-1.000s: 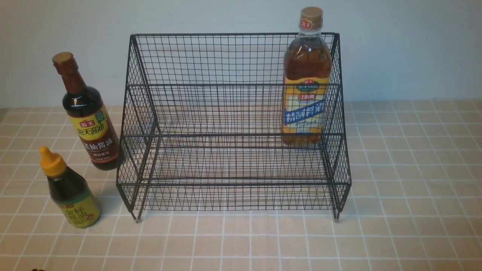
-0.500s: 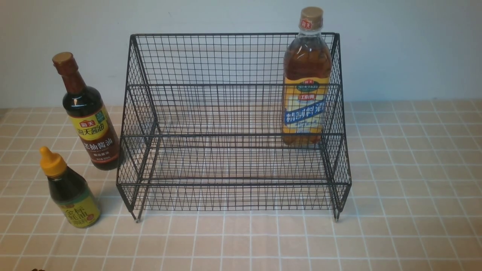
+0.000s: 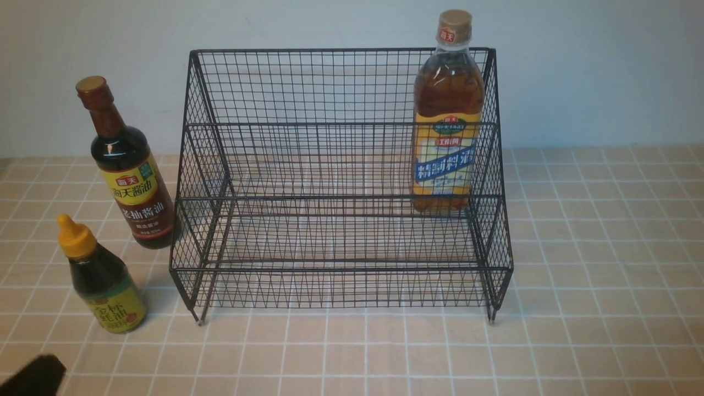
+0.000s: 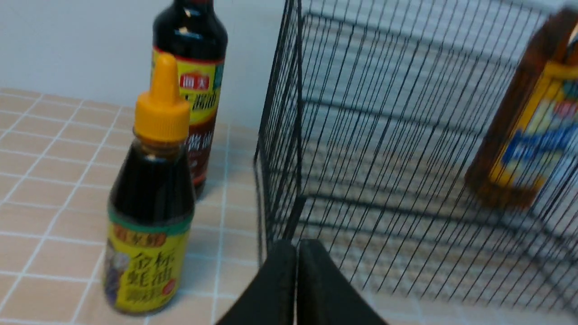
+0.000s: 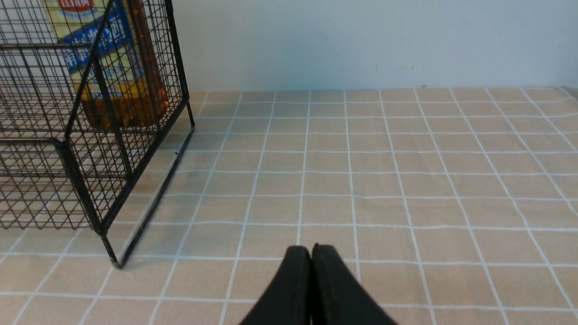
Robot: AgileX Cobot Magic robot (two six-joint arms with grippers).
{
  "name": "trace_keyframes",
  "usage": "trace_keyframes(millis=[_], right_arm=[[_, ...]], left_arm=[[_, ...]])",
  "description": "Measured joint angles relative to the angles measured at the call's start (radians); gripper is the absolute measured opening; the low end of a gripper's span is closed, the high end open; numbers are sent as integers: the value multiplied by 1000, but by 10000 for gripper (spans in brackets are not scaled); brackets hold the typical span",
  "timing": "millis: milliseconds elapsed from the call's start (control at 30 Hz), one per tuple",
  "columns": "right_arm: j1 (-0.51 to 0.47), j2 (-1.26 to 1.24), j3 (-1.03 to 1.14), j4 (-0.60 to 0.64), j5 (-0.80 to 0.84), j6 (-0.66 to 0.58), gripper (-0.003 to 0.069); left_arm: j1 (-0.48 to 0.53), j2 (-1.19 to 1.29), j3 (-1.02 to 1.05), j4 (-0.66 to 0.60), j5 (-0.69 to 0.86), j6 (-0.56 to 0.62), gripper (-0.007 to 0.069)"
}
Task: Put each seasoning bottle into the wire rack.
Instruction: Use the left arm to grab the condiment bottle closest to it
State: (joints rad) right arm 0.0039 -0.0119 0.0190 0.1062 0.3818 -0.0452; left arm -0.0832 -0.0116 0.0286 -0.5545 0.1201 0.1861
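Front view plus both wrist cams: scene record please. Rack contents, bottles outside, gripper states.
rack: black wire rack, on tiled table
in rack: amber bottle with yellow-blue label, upright, rear step, right end
outside, left of rack: tall soy bottle; short dark bottle with yellow nozzle cap; both upright
left gripper: shut, empty
right gripper: shut, empty

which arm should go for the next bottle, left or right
Left. The short dark bottle with yellow nozzle cap and tall dark soy bottle with brown cap stand outside the black wire-mesh rack on its left side, near the left fingers; the right fingers are beyond the rack's other side.
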Motion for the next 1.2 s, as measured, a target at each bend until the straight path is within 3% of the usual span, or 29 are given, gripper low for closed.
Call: trace_keyframes(millis=[100,200,267,400,433,533,700,1000,1200], right_arm=[[0,0,0,0,0,0,-14],[0,0,0,0,0,0,-14],[0,0,0,0,0,0,-14],[0,0,0,0,0,0,-14],[0,0,0,0,0,0,-14],[0,0,0,0,0,0,-14],[0,0,0,0,0,0,-14],[0,0,0,0,0,0,-14],[0,0,0,0,0,0,-14]], left_arm=[[0,0,0,-151,-135,-4,-10],[0,0,0,-212,-329,-3,-10],[0,0,-4,-179,-412,34,-10],[0,2,-41,-62,-394,128,-10],[0,34,-91,13,-336,207,-10],[0,133,-146,49,-234,281,-10],[0,364,-223,61,-108,325,-10],[0,763,-432,79,327,313,-10],[0,876,-460,127,558,170,-10]])
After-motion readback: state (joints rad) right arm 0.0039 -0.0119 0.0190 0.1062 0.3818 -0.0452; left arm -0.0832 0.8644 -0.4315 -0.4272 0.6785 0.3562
